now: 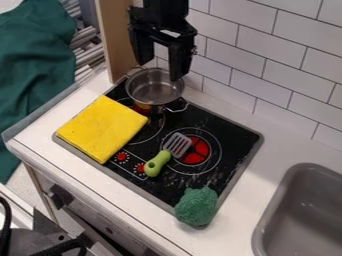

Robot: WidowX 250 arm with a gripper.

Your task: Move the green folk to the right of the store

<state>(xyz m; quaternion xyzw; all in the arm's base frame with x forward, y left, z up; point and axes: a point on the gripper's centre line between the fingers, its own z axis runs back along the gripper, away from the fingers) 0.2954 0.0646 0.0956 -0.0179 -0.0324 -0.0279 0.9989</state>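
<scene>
Ok, grn spatula diag., head twd wall.

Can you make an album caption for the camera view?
Open gripper above a metal pot, green-handled spatula on the toy stove.

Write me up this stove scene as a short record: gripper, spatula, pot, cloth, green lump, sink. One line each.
Gripper: open, hanging above the pot
Spatula: lying on the stove, its slotted head partly over the red burner, its green handle toward the knobs
Pot: metal, at the stove's back left corner
Cloth: yellow, folded, over the stove's left front part
Green lump: rough-surfaced, at the stove's front right corner
Sink: grey, right of the stove
</scene>
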